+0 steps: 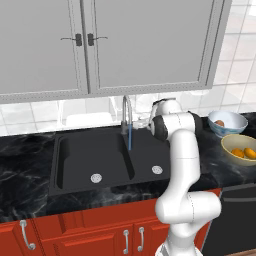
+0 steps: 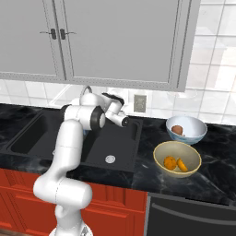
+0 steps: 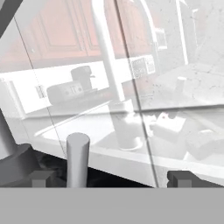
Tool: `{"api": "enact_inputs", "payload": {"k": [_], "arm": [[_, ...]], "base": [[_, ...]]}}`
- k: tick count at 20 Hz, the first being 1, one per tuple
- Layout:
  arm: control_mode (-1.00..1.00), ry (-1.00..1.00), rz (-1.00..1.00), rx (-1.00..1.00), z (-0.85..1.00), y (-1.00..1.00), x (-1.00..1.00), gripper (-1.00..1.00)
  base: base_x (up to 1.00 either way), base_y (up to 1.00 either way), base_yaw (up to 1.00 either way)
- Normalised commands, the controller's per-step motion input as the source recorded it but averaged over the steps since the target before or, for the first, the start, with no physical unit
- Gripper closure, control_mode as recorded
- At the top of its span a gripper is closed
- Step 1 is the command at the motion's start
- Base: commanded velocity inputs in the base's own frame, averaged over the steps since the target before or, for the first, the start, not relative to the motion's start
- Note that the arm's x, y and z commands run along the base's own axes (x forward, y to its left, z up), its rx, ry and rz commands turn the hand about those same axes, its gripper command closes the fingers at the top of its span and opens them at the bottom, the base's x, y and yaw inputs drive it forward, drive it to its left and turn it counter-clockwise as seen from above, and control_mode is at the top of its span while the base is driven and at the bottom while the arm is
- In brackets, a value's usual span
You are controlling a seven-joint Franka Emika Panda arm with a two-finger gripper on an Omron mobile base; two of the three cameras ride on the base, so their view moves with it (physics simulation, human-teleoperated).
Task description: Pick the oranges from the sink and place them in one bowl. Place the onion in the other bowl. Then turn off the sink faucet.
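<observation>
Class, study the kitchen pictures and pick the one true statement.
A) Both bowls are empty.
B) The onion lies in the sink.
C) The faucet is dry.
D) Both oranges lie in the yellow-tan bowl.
D: two oranges sit in the yellow-tan bowl, the onion rests in the pale blue-white bowl, and a blue stream runs from the faucet into the sink.

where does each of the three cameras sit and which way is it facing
Left base view: behind the arm to its left, looking forward and down at the sink and running faucet; the white arm rises at lower right.
Right base view: behind to its right, over the same sink, the yellow-tan bowl and the pale blue-white bowl; the arm rises at lower left.
Hand view: on the hand, close to the glossy back wall, the open gripper at the bottom.
Both base views share sink, bowls and arm.
</observation>
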Motion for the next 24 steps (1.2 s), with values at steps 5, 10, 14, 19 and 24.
{"api": "enact_inputs", "payload": {"k": [5, 10, 14, 19, 24], "arm": [[-1.0, 0.0, 0.0, 0.0, -0.01, 0.0, 0.19, -1.0], [-1.0, 0.0, 0.0, 0.0, 0.0, 0.0, 0.1, 1.0], [-1.0, 0.0, 0.0, 0.0, 0.0, 0.0, 0.0, 1.0], [-1.0, 0.0, 0.0, 0.0, 0.0, 0.0, 0.0, 1.0], [-1.0, 0.0, 0.0, 0.0, 0.0, 0.0, 0.0, 1.0]], "base": [[0.0, 0.0, 0.0], [0.0, 0.0, 0.0], [0.0, 0.0, 0.0], [0.0, 0.0, 0.0], [0.0, 0.0, 0.0]]}}
